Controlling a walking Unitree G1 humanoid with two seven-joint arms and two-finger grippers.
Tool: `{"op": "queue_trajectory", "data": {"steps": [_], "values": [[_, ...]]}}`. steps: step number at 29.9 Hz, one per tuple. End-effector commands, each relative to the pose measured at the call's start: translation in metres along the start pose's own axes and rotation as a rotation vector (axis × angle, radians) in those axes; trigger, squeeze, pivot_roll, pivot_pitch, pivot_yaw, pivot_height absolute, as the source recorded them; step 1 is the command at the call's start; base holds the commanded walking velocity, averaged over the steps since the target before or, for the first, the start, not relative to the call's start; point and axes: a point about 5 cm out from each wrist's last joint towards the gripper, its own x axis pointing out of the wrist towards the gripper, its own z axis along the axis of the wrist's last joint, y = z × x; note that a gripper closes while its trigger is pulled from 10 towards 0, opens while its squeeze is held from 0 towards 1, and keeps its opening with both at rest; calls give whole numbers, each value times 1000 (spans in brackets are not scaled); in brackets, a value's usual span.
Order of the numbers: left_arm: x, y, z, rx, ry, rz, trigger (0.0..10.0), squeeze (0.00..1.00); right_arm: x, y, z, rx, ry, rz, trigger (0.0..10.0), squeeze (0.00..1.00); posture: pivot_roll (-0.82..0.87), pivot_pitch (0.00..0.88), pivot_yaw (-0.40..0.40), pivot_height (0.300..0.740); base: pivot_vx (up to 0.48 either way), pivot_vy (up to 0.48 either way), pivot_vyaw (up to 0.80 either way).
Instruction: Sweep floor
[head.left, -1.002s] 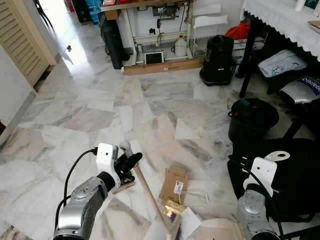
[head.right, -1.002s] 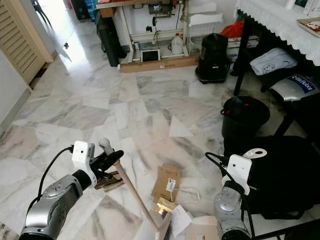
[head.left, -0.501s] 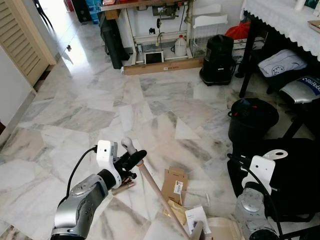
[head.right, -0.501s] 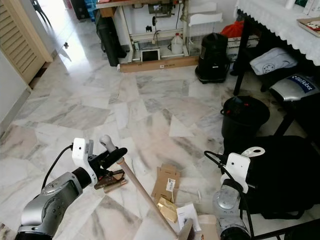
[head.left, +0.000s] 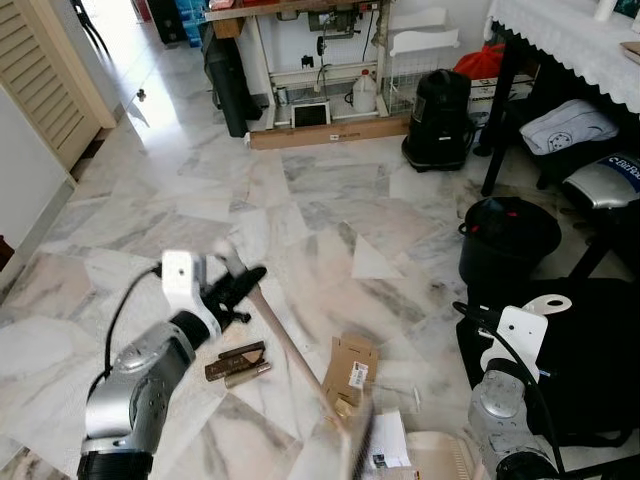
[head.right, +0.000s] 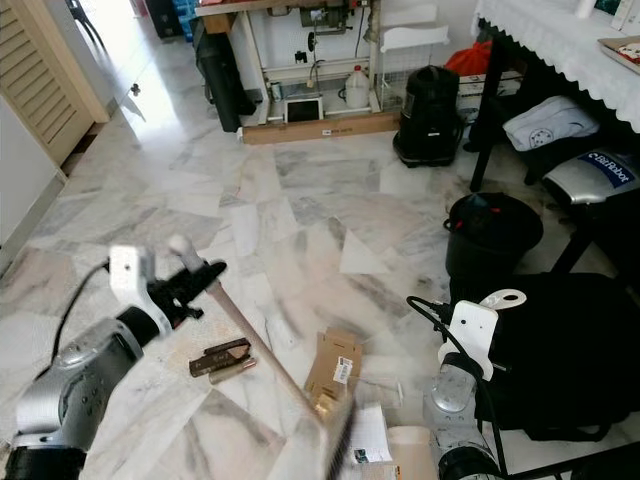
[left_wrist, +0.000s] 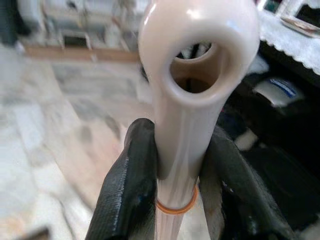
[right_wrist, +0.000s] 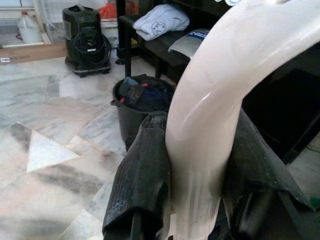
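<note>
Left gripper clenched round the top of the broom, just below the cream hanging loop; black fingers pinch the handle from both sides. The handle slants from mid-left down to the near centre, where the bristle head is blurred against the marble floor.

Right gripper clamped on the curved cream handle of the dustpan, held at the near right edge just beside the bristles.

Litter near the head: flattened cardboard piece, white paper touching the pan's lip, and two brown wrappers left of the handle, still apart from the pile.

Black bin sits right, well apart.

Handling, as judged: broom light and stiff, but the glossy handle is probably slippery, and a grip this high gives little leverage on the head. Cardboard and paper are light and may skate on polished marble, so short strokes should suit better.
</note>
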Motion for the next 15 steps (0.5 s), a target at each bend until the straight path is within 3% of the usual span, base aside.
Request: {"op": "queue_trajectory", "data": {"steps": [1,9,15], "values": [[1,1,13,62,-62,31,10000,0,0,6,3,20,-4,13,10000,0,89,21,106,740,0,0,0],[6,-1,-1,92,-31,41,10000,0,0,3,2,16,-4,11,10000,0,81,29,104,740,0,0,0],[12,-3,-25,95,6,51,10000,0,-1,1,0,12,-6,11,10000,0,67,43,101,740,0,0,0]]}}
